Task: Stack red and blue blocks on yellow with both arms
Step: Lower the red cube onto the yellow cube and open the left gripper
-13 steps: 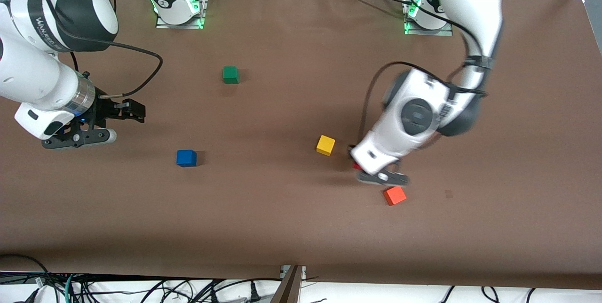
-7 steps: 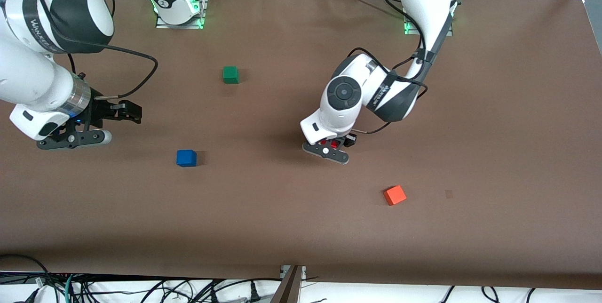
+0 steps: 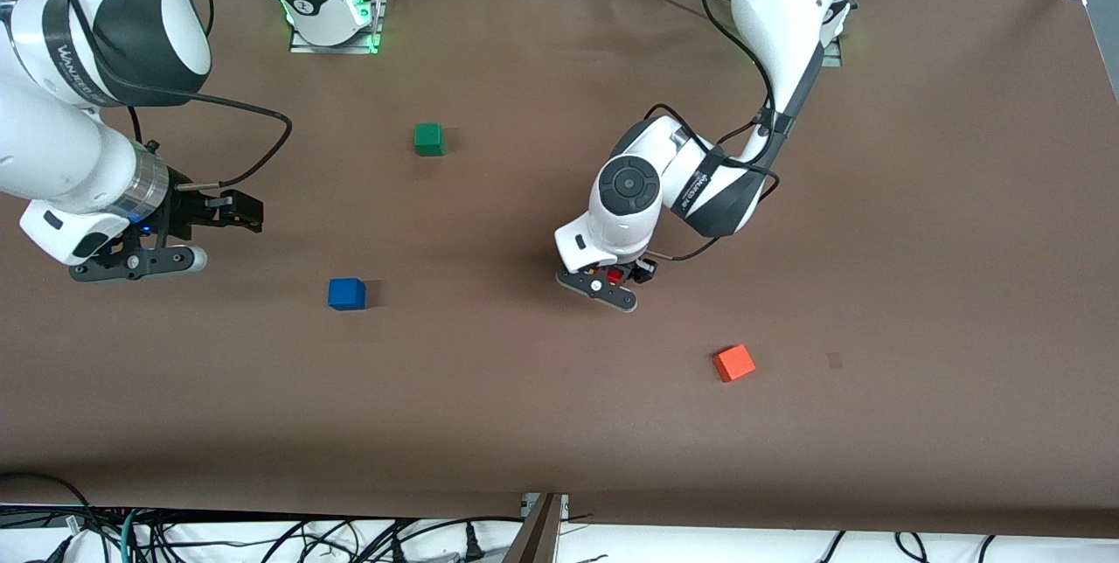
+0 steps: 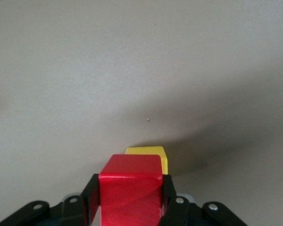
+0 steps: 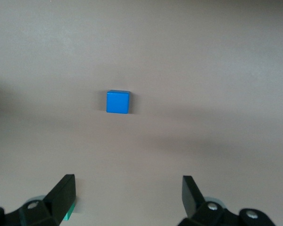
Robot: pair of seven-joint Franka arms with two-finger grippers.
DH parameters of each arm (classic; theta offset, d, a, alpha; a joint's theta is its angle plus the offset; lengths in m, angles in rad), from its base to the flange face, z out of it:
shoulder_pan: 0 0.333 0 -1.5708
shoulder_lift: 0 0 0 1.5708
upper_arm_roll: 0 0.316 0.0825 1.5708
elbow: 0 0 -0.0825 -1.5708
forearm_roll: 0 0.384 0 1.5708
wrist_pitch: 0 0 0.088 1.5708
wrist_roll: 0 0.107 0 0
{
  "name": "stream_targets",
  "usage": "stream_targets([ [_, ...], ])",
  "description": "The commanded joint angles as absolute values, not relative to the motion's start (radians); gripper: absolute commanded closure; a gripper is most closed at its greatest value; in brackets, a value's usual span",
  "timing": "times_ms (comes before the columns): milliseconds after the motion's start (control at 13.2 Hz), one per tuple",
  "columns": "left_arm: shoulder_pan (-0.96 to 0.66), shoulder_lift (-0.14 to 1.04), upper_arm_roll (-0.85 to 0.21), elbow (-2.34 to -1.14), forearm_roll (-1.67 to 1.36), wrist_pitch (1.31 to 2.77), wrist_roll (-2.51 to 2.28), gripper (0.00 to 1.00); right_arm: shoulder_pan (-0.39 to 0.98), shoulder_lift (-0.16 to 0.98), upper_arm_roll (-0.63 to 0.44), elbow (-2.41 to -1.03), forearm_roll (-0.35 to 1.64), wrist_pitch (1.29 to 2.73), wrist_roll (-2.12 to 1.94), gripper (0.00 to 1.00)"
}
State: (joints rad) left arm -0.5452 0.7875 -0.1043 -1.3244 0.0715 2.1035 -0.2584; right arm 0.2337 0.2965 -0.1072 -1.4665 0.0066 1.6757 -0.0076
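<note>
My left gripper point(image 3: 615, 275) is shut on the red cube point(image 3: 617, 274), which shows large between the black fingers in the left wrist view point(image 4: 130, 188). It holds the red cube directly over the yellow cube point(image 4: 153, 153), whose edge shows just past the red one. I cannot tell whether the two touch. The yellow cube is hidden under the gripper in the front view. The blue cube point(image 3: 347, 293) sits alone on the table toward the right arm's end and shows in the right wrist view point(image 5: 118, 101). My right gripper point(image 3: 162, 241) is open and empty, above the table beside the blue cube.
A green cube point(image 3: 428, 139) sits farther from the front camera than the blue cube. An orange cube point(image 3: 734, 363) lies nearer the front camera than my left gripper, toward the left arm's end. The brown table point(image 3: 559, 423) carries nothing else.
My left arm carried the red cube from beside the orange cube to over the yellow cube, then settled slightly. The right arm barely moved.
</note>
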Motion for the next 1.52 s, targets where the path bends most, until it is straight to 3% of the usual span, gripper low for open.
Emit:
stream_targets([
  [0, -0.569, 0.799, -0.097, -1.307, 0.113, 2.109, -0.242, 1.0, 0.224, 0.305, -0.103, -1.457, 0.011, 1.674, -0.043, 0.0],
  [912, -0.578, 0.792, -0.097, -1.351, 0.115, 2.1, -0.244, 1.0, 0.216, 0.305, -0.103, -1.459, 0.023, 1.674, -0.043, 0.0],
  [988, -0.577, 0.792, -0.097, -1.345, 0.112, 2.1, -0.251, 0.44, 0.216, 0.305, -0.103, -1.46, 0.023, 1.675, -0.041, 0.0],
  [1064, -0.572, 0.79, -0.097, -1.339, 0.103, 2.1, -0.261, 0.0, 0.215, 0.307, -0.103, -1.463, 0.025, 1.677, -0.04, 0.0],
  [1216, -0.56, 0.763, -0.097, -1.335, 0.094, 2.073, -0.262, 0.0, 0.209, 0.322, -0.103, -1.47, 0.069, 1.68, -0.038, 0.0],
  [1444, -0.482, 0.689, -0.097, -1.266, -0.001, 1.889, -0.261, 0.0, 0.218, 0.379, -0.1, -1.468, 0.1, 1.753, -0.032, 0.0],
])
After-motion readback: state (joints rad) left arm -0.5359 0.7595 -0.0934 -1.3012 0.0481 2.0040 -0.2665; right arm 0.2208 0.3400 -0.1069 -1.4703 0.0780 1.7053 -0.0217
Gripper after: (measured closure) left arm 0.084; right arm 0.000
